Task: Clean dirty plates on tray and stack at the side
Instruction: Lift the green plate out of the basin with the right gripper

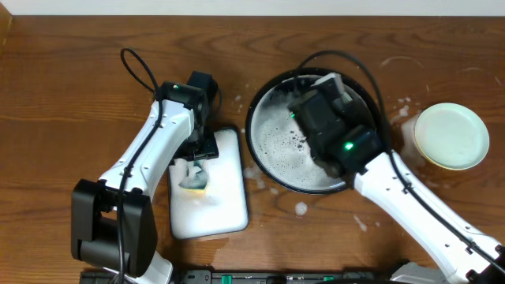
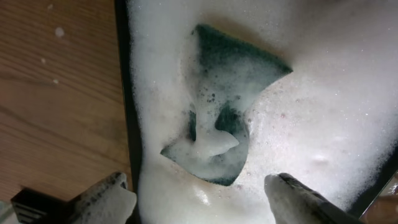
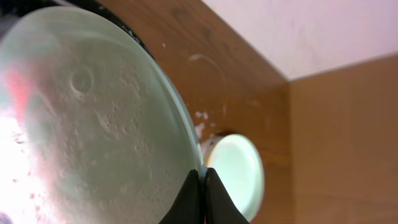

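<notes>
Right gripper [image 3: 203, 198] fingers pinch the rim of a mint plate [image 3: 93, 137], its foamy face showing a red smear [image 3: 17, 93], above the black basin [image 1: 252, 134]. Right of the basin, a mint-on-yellow stack [image 1: 451, 136] sits on the table [image 1: 63, 79]. Left gripper [image 2: 199, 202], fingers spread and foam-coated, hovers over the green sponge [image 2: 233, 74] in the foam-filled black tray [image 1: 229, 213].

tray [image 1: 251, 130]: round, black, shallow, mid-table; floor coated in white foam.
plate 1 [image 3: 93, 124]: pale mint, tilted up on edge over the tray, rim pinched by right gripper [image 3: 203, 176]. face wet and foam-filmed, red smear at its left.
stack [image 1: 451, 136]: lies flat on the side [image 1: 398, 87], right of tray. mint plate on top, yellow edge showing beneath. soap splashes on the wood nearby.
</notes>
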Robot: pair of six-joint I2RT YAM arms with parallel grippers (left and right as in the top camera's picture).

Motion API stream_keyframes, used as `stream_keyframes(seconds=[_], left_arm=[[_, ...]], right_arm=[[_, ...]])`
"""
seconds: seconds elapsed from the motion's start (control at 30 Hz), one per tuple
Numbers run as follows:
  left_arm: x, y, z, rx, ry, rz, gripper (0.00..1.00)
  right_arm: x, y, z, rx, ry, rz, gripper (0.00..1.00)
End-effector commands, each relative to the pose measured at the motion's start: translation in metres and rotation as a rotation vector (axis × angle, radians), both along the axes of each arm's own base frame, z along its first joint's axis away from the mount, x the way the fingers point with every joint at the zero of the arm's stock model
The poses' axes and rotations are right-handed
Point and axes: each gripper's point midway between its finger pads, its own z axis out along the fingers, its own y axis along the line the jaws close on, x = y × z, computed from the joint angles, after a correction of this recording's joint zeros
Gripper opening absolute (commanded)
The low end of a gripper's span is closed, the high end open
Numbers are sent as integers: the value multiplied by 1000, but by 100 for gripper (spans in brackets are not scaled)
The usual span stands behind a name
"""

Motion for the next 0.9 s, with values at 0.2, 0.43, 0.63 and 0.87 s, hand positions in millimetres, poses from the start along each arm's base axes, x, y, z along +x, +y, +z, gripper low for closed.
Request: stream_keyframes(seconds=[0.2, 0.43, 0.63, 0.87], left_arm=[[-1, 1, 0, 0, 5, 6, 79], [-1, 1, 0, 0, 5, 6, 80], [-1, 1, 0, 0, 5, 6, 80], [-1, 1, 0, 0, 5, 6, 80]], right_arm=[[-11, 21, 21, -246, 32, 178, 1], [-11, 22, 21, -306, 63, 223, 1], [-11, 22, 21, -309, 61, 220, 1], [-11, 20, 25, -326, 49, 209, 1]])
